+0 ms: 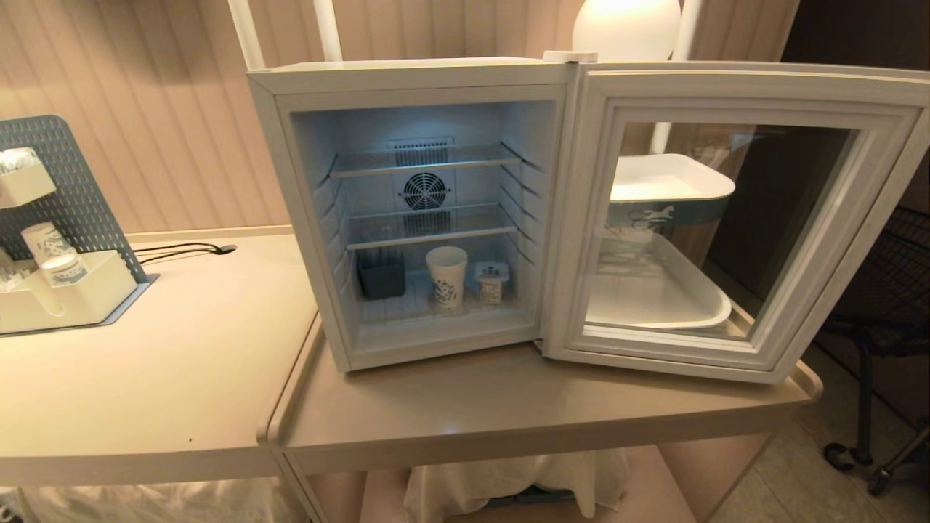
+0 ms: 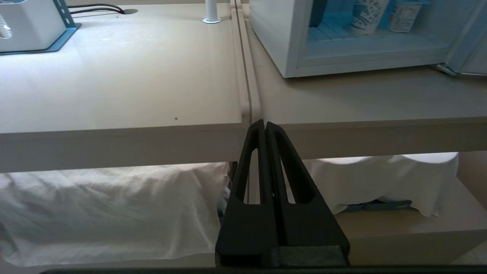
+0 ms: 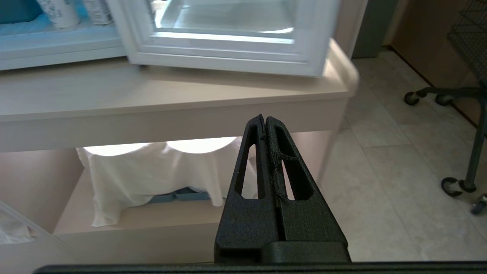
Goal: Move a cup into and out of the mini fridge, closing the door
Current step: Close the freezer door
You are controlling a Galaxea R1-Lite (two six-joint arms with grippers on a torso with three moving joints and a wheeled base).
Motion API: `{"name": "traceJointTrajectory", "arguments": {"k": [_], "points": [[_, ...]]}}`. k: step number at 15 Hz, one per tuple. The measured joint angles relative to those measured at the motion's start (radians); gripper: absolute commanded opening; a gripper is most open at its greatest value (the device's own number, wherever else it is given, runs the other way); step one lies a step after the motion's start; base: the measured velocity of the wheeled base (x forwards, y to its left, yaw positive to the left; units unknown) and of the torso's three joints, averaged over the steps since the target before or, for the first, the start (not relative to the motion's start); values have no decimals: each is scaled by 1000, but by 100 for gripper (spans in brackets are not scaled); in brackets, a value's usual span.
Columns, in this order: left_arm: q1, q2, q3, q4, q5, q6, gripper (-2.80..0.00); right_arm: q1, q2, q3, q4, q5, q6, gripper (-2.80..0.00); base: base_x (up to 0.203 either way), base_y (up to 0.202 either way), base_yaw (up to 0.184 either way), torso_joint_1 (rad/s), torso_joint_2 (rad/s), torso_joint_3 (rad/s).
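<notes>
Head view shows the mini fridge (image 1: 305, 218) on the cart, its door (image 1: 799, 349) swung wide. Cup (image 1: 446, 278) stands upright on the fridge floor, between a dark bin (image 1: 381, 280) and a small jar (image 1: 491, 283). It likely weighs little and crushes easily; grip mid-wall gently. Left gripper (image 2: 264, 125) and right gripper (image 3: 264, 118) hang below the tabletop edge, fingers pressed together, empty
</notes>
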Motion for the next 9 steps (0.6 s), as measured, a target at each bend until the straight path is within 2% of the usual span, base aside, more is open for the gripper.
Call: {"name": "traceJointTrajectory", "arguments": {"k": [6,9], "points": [[0,0,0,0,0,0,-280,0,0,0,0,1,0,-280,0,-186,0,1,3,3],[0,0,0,0,0,0,-280,0,0,0,0,1,0,-280,0,-55,0,2,1,2]]}}
